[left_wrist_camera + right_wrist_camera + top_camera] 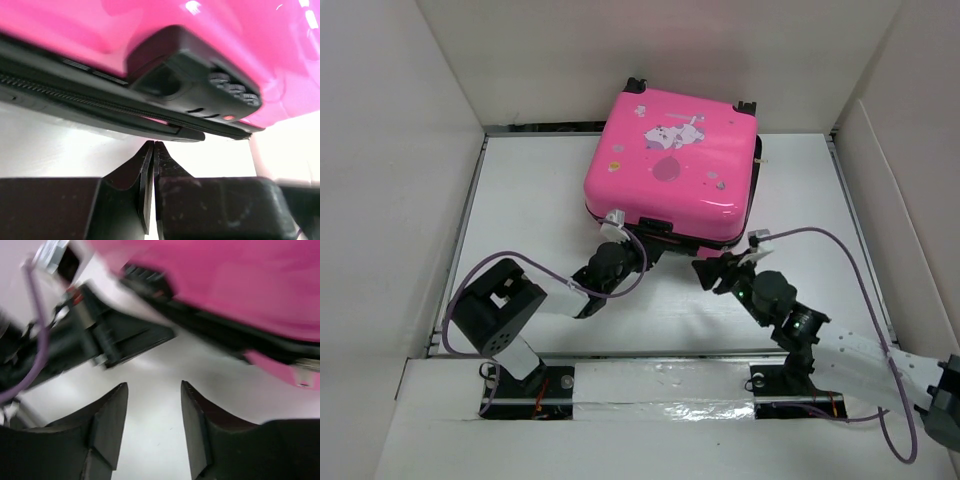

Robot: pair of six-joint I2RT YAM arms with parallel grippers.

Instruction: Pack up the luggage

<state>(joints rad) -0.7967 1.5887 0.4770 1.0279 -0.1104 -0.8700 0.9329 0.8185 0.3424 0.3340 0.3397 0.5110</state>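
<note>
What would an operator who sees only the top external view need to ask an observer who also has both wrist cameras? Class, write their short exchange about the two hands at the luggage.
Operator: Is the left hand open at the near edge of the luggage?
Observer: No. The left wrist view shows the left hand shut, its fingers pressed together with nothing between them, just below the zip of the luggage.
Operator: And the right hand?
Observer: The right wrist view shows the right hand open. Its fingers are apart with only the white table between them.
</note>
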